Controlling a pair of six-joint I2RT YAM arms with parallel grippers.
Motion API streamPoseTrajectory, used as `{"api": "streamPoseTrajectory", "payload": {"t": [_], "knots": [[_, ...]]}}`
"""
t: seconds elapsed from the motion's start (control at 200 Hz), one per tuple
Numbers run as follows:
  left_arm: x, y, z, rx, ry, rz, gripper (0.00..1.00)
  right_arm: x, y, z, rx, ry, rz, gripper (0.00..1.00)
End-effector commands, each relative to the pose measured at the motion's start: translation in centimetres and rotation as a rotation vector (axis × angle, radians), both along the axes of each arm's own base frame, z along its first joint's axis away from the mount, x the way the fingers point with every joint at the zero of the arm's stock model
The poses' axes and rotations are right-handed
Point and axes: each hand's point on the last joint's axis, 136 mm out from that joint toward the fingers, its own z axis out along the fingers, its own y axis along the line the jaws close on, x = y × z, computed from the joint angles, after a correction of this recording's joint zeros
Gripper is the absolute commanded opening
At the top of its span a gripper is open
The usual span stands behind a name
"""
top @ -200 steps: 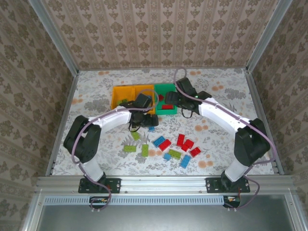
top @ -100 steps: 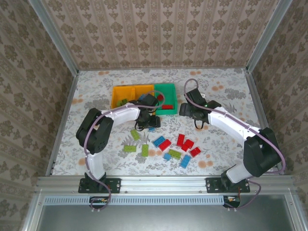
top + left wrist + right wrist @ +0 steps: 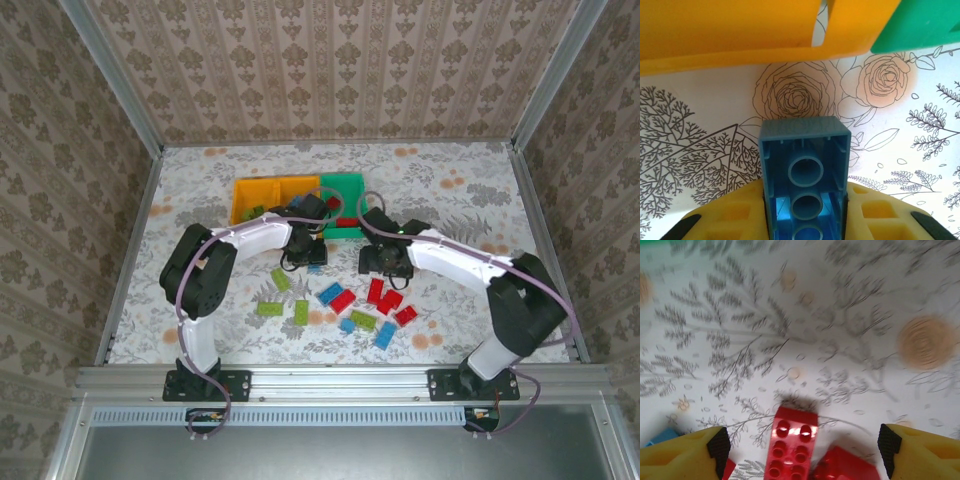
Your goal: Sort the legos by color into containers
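My left gripper (image 3: 304,257) is shut on a blue lego (image 3: 803,165), hollow underside facing the left wrist camera, just in front of the containers. These are two orange-yellow bins (image 3: 258,199) (image 3: 300,189) and a green bin (image 3: 346,187) in a row. In the left wrist view the orange walls (image 3: 730,30) and the green corner (image 3: 920,25) lie close ahead. My right gripper (image 3: 385,262) hangs open over a red lego (image 3: 792,445), its fingers (image 3: 685,455) wide on either side of it. A second red lego (image 3: 847,465) touches the first.
Loose legos are scattered in front of the bins: green (image 3: 281,281) (image 3: 269,309), blue (image 3: 329,293) (image 3: 385,336), red (image 3: 342,301) (image 3: 405,316). A blue corner (image 3: 662,436) shows beside my right gripper's left finger. Metal frame posts and papered walls bound the table.
My left gripper has closed on the blue lego near the bins. My right arm has swung from over the green bin, out to the right, then down over the red legos.
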Motion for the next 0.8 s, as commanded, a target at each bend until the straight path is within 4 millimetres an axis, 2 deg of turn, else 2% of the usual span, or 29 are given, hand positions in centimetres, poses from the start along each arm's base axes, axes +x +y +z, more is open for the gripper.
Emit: {"api": "streamPoseTrajectory", "payload": {"t": [0.0,0.11,0.205,0.365,0.48,0.62,0.795], "knots": [[1.3,0.5,3.3,-0.008,-0.074,-0.010,0.25,-1.2,1.2,-1.3,-0.002,0.097,0.002,0.79],[2.6,1.5,6.3,-0.014,-0.143,-0.009,0.25,-1.3,2.2,-2.1,0.004,0.125,0.021,0.76],[3.9,2.3,8.7,-0.032,-0.198,-0.008,0.26,-1.7,2.2,-2.8,-0.016,0.155,0.028,0.75],[6.7,3.3,11.2,-0.028,-0.272,-0.022,0.27,-2.2,2.3,-3.7,-0.018,0.188,0.030,0.73],[9.3,3.8,11.7,-0.025,-0.306,-0.019,0.27,-2.4,2.7,-4.0,-0.005,0.200,0.027,0.72],[12.5,4.5,11.0,-0.017,-0.316,-0.004,0.28,-2.7,2.8,-4.4,-0.007,0.223,0.023,0.71],[14.8,3.9,10.0,-0.026,-0.326,-0.013,0.31,-2.9,2.8,-4.9,-0.013,0.251,0.011,0.68]]}}
